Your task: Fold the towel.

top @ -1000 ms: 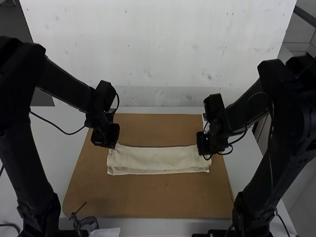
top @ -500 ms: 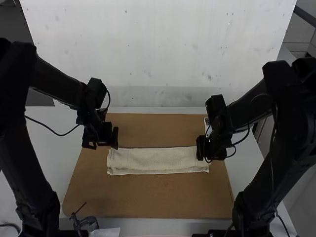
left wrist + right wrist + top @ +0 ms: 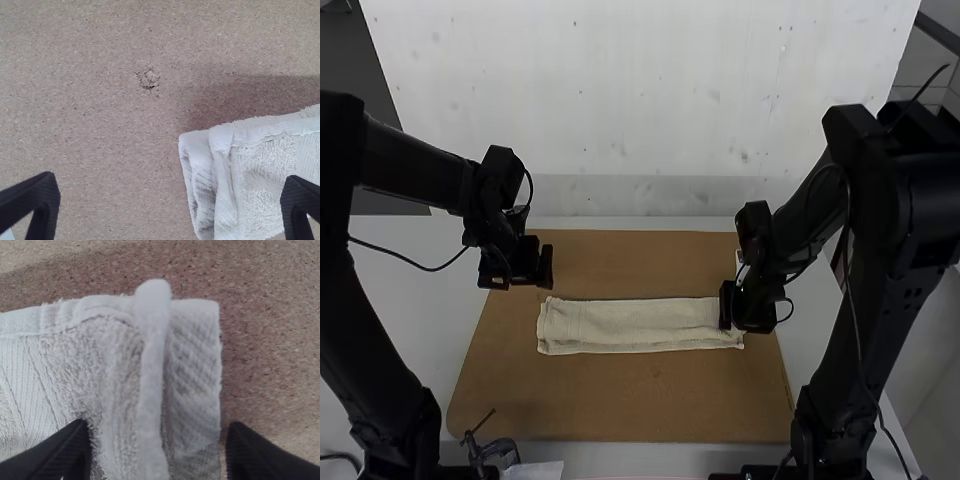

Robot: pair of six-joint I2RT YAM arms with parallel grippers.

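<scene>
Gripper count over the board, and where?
2. In the high view, the left gripper is near the left end of the towel; the right gripper is over its right end. Both are open, above the brown board.

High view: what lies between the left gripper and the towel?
A bare strip of brown board separates the left gripper from the towel in the high view.

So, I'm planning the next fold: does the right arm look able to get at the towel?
Probably yes: the right gripper is open at the towel's right end, with nothing apparent in the way.
</scene>
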